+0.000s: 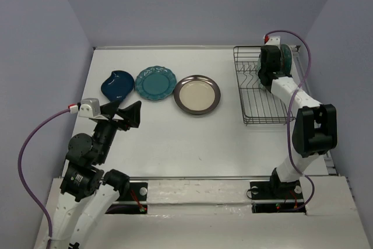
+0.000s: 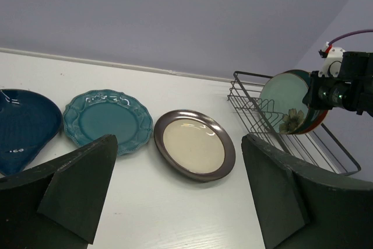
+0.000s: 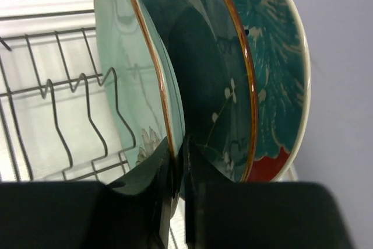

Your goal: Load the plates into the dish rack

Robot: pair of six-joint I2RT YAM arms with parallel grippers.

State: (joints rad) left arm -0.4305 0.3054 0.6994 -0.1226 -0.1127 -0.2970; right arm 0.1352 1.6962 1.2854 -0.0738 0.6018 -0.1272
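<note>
black wire dish rack [image 1: 265, 122] on the counter [image 1: 175, 138] holds three plates on edge among its tines: pale green plate [image 3: 128, 68], blue-grey plate [image 3: 201, 74] behind it, then red plate [image 3: 274, 74]. the right claw [image 3: 180, 196] is pinched on the pale green plate's rim. left of the rack lie the cream plate [image 1: 197, 94], nearest, the scalloped teal plate [image 1: 155, 83], and the dark-blue leaf plate [image 1: 116, 84], farthest. well left of the rack, the left claw [image 1: 123, 111] hangs spread wide, gripping nothing.
</note>
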